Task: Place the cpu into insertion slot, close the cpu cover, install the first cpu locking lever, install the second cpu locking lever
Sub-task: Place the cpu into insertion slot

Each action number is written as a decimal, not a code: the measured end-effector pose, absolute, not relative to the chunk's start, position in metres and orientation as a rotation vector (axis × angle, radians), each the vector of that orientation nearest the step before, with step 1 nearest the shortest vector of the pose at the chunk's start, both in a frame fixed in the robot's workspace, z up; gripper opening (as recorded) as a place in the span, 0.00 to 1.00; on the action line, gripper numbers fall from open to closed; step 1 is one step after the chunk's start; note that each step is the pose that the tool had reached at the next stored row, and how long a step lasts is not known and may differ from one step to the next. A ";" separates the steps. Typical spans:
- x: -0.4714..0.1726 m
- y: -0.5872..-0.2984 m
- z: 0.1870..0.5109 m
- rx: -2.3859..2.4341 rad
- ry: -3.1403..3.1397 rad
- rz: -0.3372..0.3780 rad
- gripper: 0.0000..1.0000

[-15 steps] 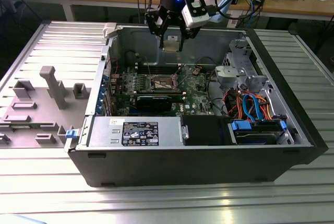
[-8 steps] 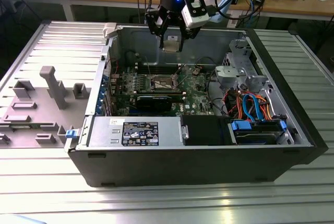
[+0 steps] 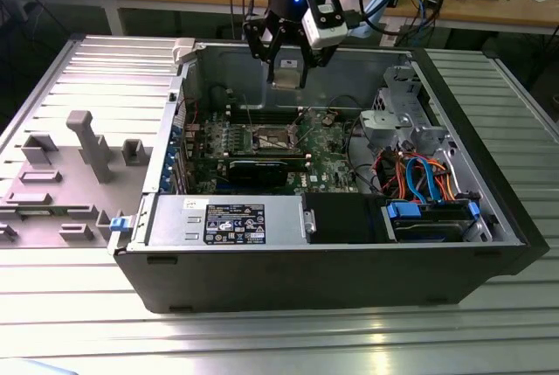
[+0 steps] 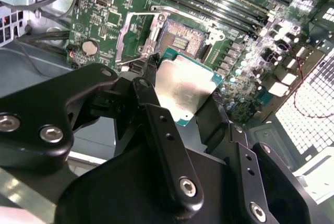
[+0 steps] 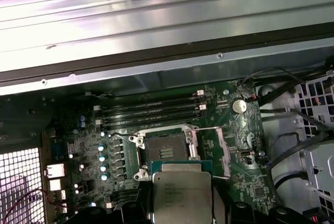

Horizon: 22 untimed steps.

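My gripper (image 3: 287, 67) hangs above the open computer case, shut on the cpu (image 3: 286, 73). In both wrist views the cpu (image 4: 182, 91) (image 5: 181, 192) is a silvery square with a green edge, pinched between the black fingers (image 4: 156, 125). The insertion slot (image 3: 271, 139) (image 4: 180, 38) (image 5: 167, 151) lies below it on the green board, its golden-brown centre bare. The cpu cover (image 4: 133, 36) (image 5: 222, 151) is a thin metal frame swung open beside the slot. The cpu sits clear above the slot, not touching it.
A grey power-supply box (image 3: 227, 220) fills the case's near side. Next to the slot run a long black expansion card (image 3: 262, 168) and memory slots (image 5: 151, 112). A drive cage (image 3: 397, 117) and coloured cables (image 3: 419, 178) crowd the exterior view's right. A grey fixture (image 3: 87, 143) stands outside.
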<state>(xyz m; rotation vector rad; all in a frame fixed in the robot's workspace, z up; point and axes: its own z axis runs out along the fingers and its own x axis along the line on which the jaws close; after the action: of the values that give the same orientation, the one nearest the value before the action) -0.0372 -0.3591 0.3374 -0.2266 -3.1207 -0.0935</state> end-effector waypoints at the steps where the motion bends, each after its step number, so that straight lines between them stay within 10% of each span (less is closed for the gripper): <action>1: -0.037 -0.359 0.337 -0.229 -3.121 -0.083 0.55; 22: -0.037 -0.359 0.333 -0.360 -3.113 -0.052 0.55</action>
<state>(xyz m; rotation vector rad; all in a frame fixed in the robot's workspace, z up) -0.0372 -0.3591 0.3327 -0.3600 -3.1128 -0.0515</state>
